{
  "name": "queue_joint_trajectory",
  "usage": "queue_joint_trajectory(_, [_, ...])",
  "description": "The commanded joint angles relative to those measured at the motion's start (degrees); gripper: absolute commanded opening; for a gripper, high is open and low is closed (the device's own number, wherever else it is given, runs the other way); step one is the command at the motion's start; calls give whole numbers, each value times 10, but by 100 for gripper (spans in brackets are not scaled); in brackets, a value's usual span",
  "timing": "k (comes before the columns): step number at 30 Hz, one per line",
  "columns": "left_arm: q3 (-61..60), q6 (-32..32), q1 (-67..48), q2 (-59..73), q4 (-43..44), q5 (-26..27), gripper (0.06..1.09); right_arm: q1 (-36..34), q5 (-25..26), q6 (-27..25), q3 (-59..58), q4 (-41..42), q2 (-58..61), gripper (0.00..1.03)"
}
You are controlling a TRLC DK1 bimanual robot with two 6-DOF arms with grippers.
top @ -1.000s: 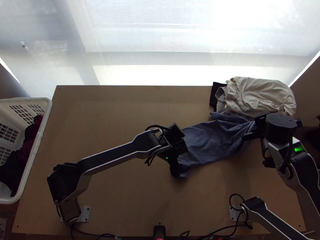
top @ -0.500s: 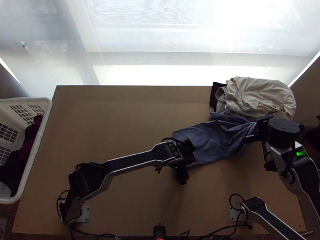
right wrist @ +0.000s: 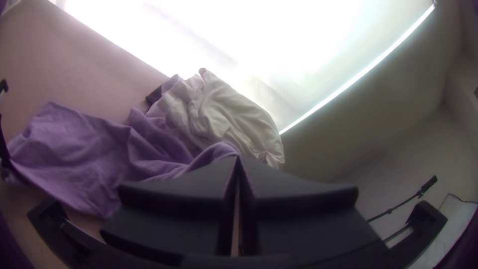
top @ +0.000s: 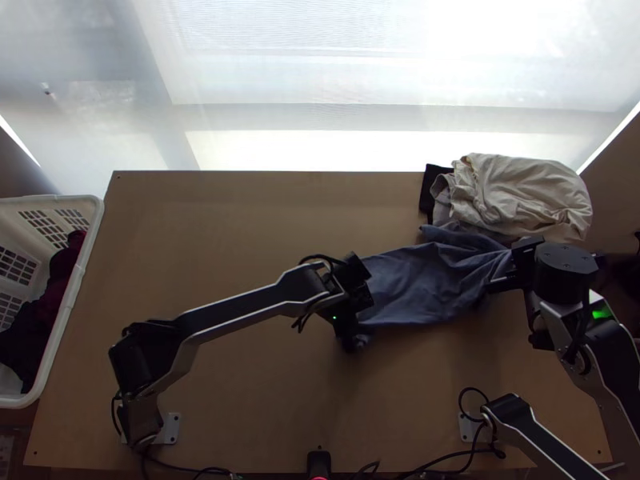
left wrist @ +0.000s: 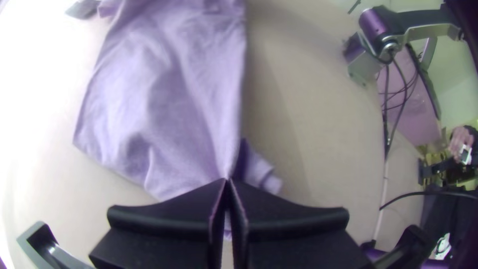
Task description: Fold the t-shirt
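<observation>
T-shirt (top: 424, 280), blue-grey and wrinkled, stretches between left gripper (top: 360, 299) and right gripper (top: 516, 265), each pinching its cloth.

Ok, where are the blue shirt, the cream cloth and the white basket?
Blue shirt (top: 420, 280), top view: middle of its wrinkled cloth.
Cream cloth (right wrist: 229, 114), right wrist view: middle of the heap.
White basket (top: 82, 258), top view: rim beside the table.

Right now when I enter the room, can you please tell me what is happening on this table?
Two robot arms are handling a blue t-shirt. The left gripper pinches it near one end, the right gripper near the other. The shirt lies wrinkled between them, not in a neat fold. Beside it, a cream cloth lies bunched on the table.
</observation>
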Motion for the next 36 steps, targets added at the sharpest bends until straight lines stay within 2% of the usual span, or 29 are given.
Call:
queue_joint_trajectory(1, [-3,49,85,-126,-109,74,14,2,-7,2,-12,-34,-2,3])
queue_joint_trajectory(6, [4,100,183,-220,-225,103,14,6,-37,15,-45,-92,-7,3])
queue_joint_trajectory(12, [4,145,268,-307,-325,118,14,57,-105,98,-59,-175,-2,3])
queue_joint_trajectory(16, [-20,151,316,-365,-357,119,14,55,-221,145,-30,-227,10,3])
queue_joint_trajectory(20, [-105,177,378,-400,-352,119,15,41,-334,188,-35,-243,17,3])
queue_joint_trajectory(22, [-140,188,414,-401,-324,119,15,39,-338,203,-41,-224,25,3])
queue_joint_trajectory(27, [-147,204,466,-344,-240,118,15,-5,-312,199,-58,-53,97,3])
queue_joint_trajectory(31, [-109,210,493,-264,-192,115,15,-27,-279,195,-39,72,195,3])
queue_joint_trajectory(36, [-35,202,524,-162,-159,115,15,-54,-229,196,-7,168,292,3])
